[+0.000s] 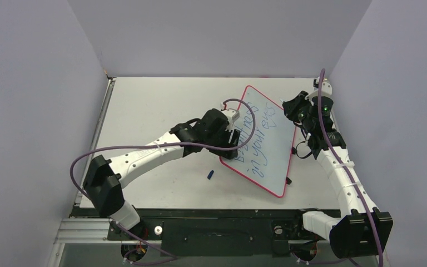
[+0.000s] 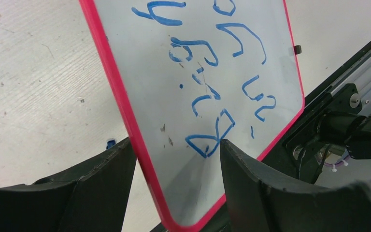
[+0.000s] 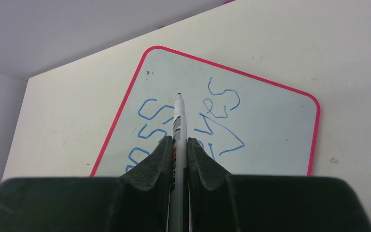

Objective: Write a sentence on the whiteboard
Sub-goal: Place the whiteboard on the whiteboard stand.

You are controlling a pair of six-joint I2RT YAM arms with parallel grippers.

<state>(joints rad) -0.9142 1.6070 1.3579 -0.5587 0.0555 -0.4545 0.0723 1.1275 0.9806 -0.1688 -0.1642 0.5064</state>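
- The whiteboard (image 1: 279, 167) lies askew on the right half of the table (image 1: 155, 111), the blue sentence (image 1: 258, 142) on its face.
- The left gripper (image 2: 176, 142) is parted, well above the board's red-rimmed corner.
- The right gripper (image 3: 178, 140) clamps a marker (image 3: 178, 113) whose tip points at the board.

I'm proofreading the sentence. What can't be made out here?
Top view: the left gripper overlaps the start of the sentence on the whiteboard.
Left wrist view: the top edge cuts off most letters.
Right wrist view: the marker and right gripper hide the letters behind them.
Top view: blue bit on the table, too small to identify.
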